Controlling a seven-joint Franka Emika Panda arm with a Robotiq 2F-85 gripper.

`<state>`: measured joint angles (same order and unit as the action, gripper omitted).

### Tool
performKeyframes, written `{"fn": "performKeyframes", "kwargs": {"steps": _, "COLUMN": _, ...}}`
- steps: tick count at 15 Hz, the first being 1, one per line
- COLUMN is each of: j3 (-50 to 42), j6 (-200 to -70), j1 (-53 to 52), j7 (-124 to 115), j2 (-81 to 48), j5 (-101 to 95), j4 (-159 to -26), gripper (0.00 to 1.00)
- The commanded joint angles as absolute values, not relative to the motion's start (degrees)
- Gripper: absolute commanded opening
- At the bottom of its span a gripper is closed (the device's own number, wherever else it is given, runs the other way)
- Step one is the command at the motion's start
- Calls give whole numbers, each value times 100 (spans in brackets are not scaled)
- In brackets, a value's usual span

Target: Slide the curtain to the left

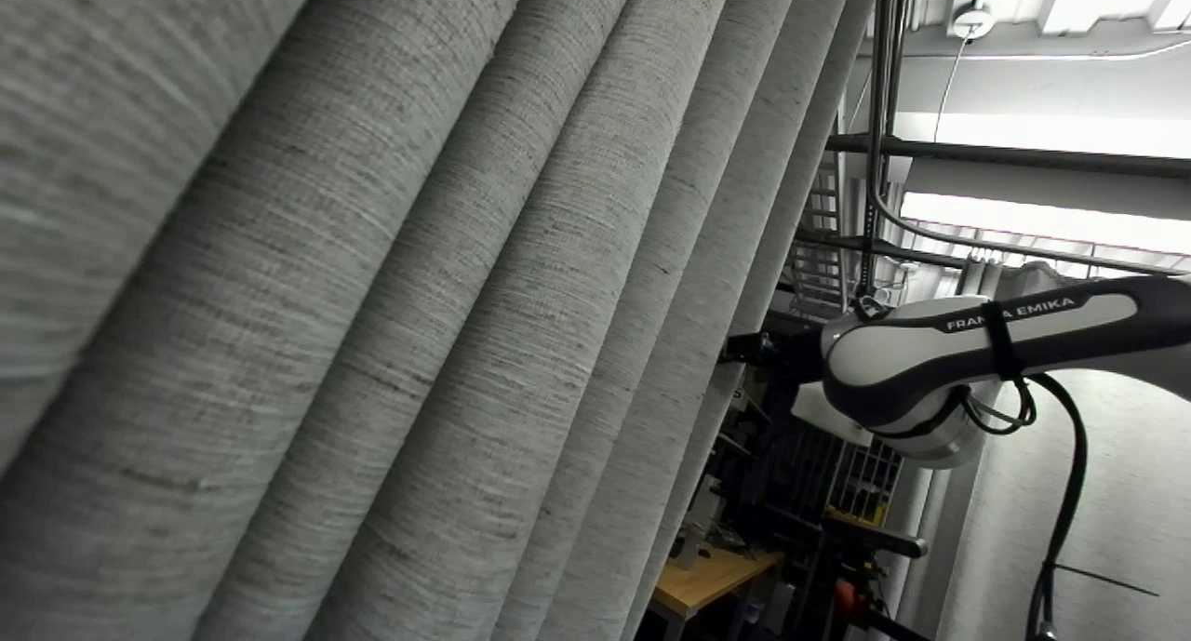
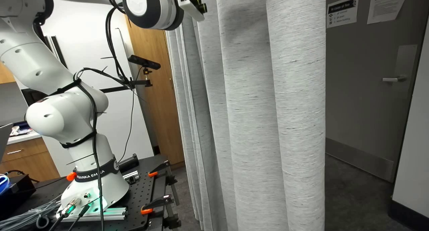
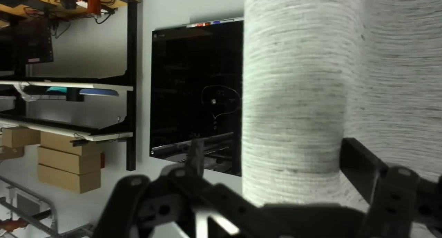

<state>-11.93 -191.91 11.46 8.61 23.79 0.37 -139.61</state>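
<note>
In an exterior view we see the curtain, a large light-grey cloth, which hangs in deep folds between the robot arm and the grey door. In the wrist view, the end effector is spread wide, and its two fingers stand on both sides of one fold of the curtain; one finger is at the cloth, though we cannot tell if it is touching, and the other is apart from it. In an exterior view, the fingertips appear at the edge of the curtain, dark and small. To the left of the curtain, the arm is mounted on a black table full of small holes, and we notice clamps with orange ends on its side nearer to the curtain. A wooden panel is partly hidden behind the curtain. To the right of the curtain, the door has two paper sheets and a handle. In the wrist view, which stands upside down, we see beside the curtain a black board, and farther from the curtain some shelves with cardboard boxes.
</note>
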Motion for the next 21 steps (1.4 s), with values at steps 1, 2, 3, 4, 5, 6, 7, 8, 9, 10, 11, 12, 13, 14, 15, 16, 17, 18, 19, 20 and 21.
{"fn": "performKeyframes", "kwargs": {"steps": 1, "j3": -1134, "j6": -19465, "j1": 1272, "j7": 730, "j2": 2216, "j5": -42, "j4": -13881, "gripper": 100}}
{"fn": "performKeyframes", "kwargs": {"steps": 2, "j3": -1256, "j6": -19177, "j1": 1008, "j7": 898, "j2": 2258, "j5": -45, "j4": -13845, "gripper": 100}}
{"fn": "performKeyframes", "kwargs": {"steps": 3, "j3": -1375, "j6": -18824, "j1": 729, "j7": 954, "j2": 2280, "j5": -159, "j4": -13781, "gripper": 100}}
{"fn": "performKeyframes", "kwargs": {"steps": 4, "j3": -1482, "j6": -18500, "j1": 452, "j7": 1014, "j2": 2299, "j5": -247, "j4": -13718, "gripper": 100}}
{"fn": "performKeyframes", "kwargs": {"steps": 5, "j3": -1625, "j6": -18132, "j1": 62, "j7": 1053, "j2": 2307, "j5": -252, "j4": -13588, "gripper": 100}}
{"fn": "performKeyframes", "kwargs": {"steps": 6, "j3": -1804, "j6": -17827, "j1": -340, "j7": 1155, "j2": 2308, "j5": -211, "j4": -13462, "gripper": 100}}
{"fn": "performKeyframes", "kwargs": {"steps": 7, "j3": -1811, "j6": -17630, "j1": -497, "j7": 1220, "j2": 2258, "j5": -148, "j4": -13297, "gripper": 100}}
{"fn": "performKeyframes", "kwargs": {"steps": 8, "j3": -1843, "j6": -17468, "j1": -640, "j7": 1284, "j2": 2188, "j5": -125, "j4": -13125, "gripper": 100}}
{"fn": "performKeyframes", "kwargs": {"steps": 9, "j3": -1827, "j6": -17365, "j1": -681, "j7": 1303, "j2": 2123, "j5": -157, "j4": -12963, "gripper": 100}}
{"fn": "performKeyframes", "kwargs": {"steps": 10, "j3": -1831, "j6": -17381, "j1": -703, "j7": 1287, "j2": 2053, "j5": -163, "j4": -12824, "gripper": 75}}
{"fn": "performKeyframes", "kwargs": {"steps": 11, "j3": -1918, "j6": -17308, "j1": -834, "j7": 1367, "j2": 2022, "j5": -126, "j4": -12695, "gripper": 72}}
{"fn": "performKeyframes", "kwargs": {"steps": 12, "j3": -1923, "j6": -17398, "j1": -807, "j7": 1340, "j2": 1982, "j5": -136, "j4": -12621, "gripper": 66}}
{"fn": "performKeyframes", "kwargs": {"steps": 13, "j3": -1981, "j6": -17400, "j1": -863, "j7": 1364, "j2": 1952, "j5": -121, "j4": -12543, "gripper": 58}}
{"fn": "performKeyframes", "kwargs": {"steps": 14, "j3": -2029, "j6": -17392, "j1": -874, "j7": 1382, "j2": 1922, "j5": -123, "j4": -12486, "gripper": 49}}
{"fn": "performKeyframes", "kwargs": {"steps": 15, "j3": -2094, "j6": -17360, "j1": -928, "j7": 1410, "j2": 1905, "j5": -95, "j4": -12437, "gripper": 42}}
{"fn": "performKeyframes", "kwargs": {"steps": 16, "j3": -2146, "j6": -17346, "j1": -964, "j7": 1424, "j2": 1879, "j5": -70, "j4": -12401, "gripper": 33}}
{"fn": "performKeyframes", "kwargs": {"steps": 17, "j3": -2176, "j6": -17353, "j1": -977, "j7": 1418, "j2": 1866, "j5": -63, "j4": -12390, "gripper": 27}}
{"fn": "performKeyframes", "kwargs": {"steps": 18, "j3": -2178, "j6": -17378, "j1": -962, "j7": 1390, "j2": 1853, "j5": -93, "j4": -12398, "gripper": 19}}
{"fn": "performKeyframes", "kwargs": {"steps": 19, "j3": -2202, "j6": -17355, "j1": -998, "j7": 1389, "j2": 1861, "j5": -90, "j4": -12409, "gripper": 11}}
{"fn": "performKeyframes", "kwargs": {"steps": 20, "j3": -2204, "j6": -17309, "j1": -1053, "j7": 1388, "j2": 1895, "j5": -72, "j4": -12451, "gripper": 4}}
{"fn": "performKeyframes", "kwargs": {"steps": 21, "j3": -2134, "j6": -17324, "j1": -1024, "j7": 1343, "j2": 1918, "j5": -120, "j4": -12512, "gripper": 0}}
